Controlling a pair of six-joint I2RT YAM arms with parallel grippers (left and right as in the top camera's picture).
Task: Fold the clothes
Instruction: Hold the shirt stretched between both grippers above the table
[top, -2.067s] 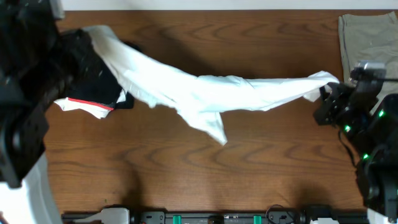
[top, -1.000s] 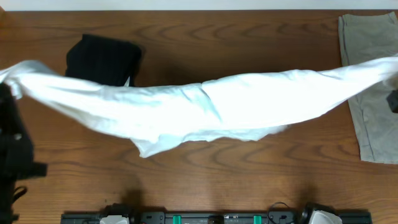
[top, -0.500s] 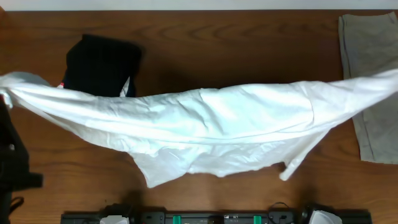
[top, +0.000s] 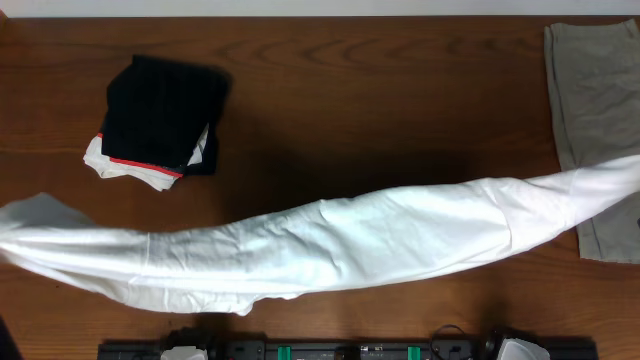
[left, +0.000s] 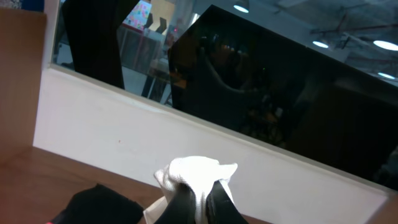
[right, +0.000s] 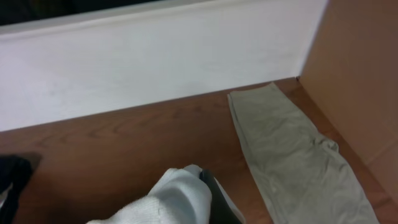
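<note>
Overhead, the white cotton T-shirt (top: 340, 245) stretches as one long, rumpled band across the near half of the brown wooden table (top: 380, 90), running from the left edge of the picture to the right edge. Its middle sags toward the near side, and a soft dark shadow lies on the wood just beyond it. At the left end a loose flap of fabric sticks up from the band. The right end rises and crosses over the lower part of the flat olive-grey cloth (top: 590, 100), which lies spread out at the table's far right corner. Well apart from the shirt, toward the far left, a folded black garment with a red edge (top: 160, 110) sits on top of some white fabric.

Only a dark sliver of the left arm shows in the overhead view, at the near left corner; both ends of the shirt run out of the picture.

From the left wrist, the left gripper (left: 200, 199) is clamped on a bunched white knot of the shirt, which puffs up above its dark fingers (left: 183, 202). The black garment shows low on the left, before a white wall panel (left: 93, 124).

From the right wrist, the right gripper (right: 205, 194) is likewise pinched tight on a rolled end of the shirt, with one dark finger (right: 217, 198) showing beside the fabric. The olive-grey cloth lies on the wood to its right.
</note>
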